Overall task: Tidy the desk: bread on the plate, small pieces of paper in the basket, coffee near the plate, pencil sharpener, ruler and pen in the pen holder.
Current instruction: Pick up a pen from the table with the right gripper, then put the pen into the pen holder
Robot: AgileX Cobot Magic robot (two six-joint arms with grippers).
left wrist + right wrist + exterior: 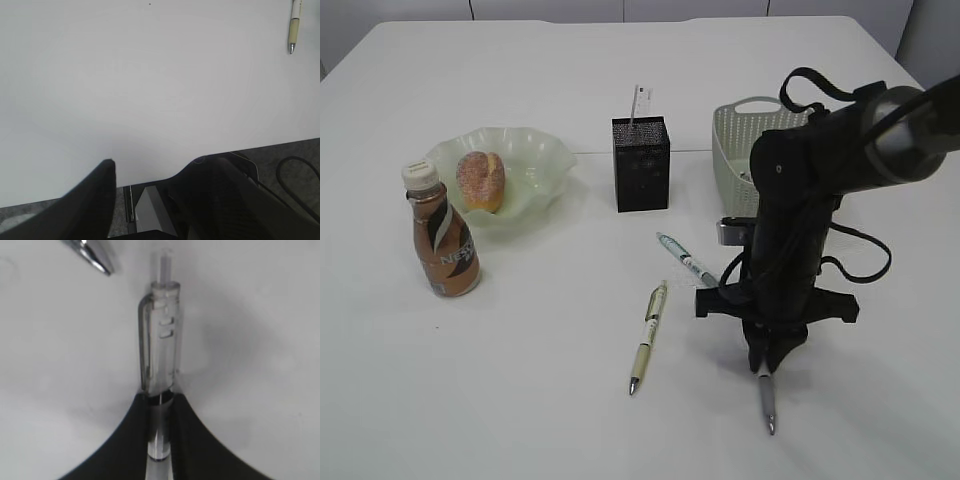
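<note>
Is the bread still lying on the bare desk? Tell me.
No. In the exterior view the bread sits inside the wavy-rimmed green plate, not on the desk.

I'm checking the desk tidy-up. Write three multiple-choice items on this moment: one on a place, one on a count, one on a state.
1. Where is the bread?
A. in the plate
B. in the basket
C. on the bare desk

2. How many pens show on the desk in the exterior view, the gripped one included?
A. one
B. three
C. five

3. What is the right tool doing?
A. hanging open over the coffee
B. closed on a clear grey pen
C. holding the pen holder

Answers:
1. A, the bun sits inside the wavy green dish.
2. B, a cream pen, a teal-marked pen and the grey one.
3. B, the right wrist view shows its black jaws pinching the barrel.
</note>
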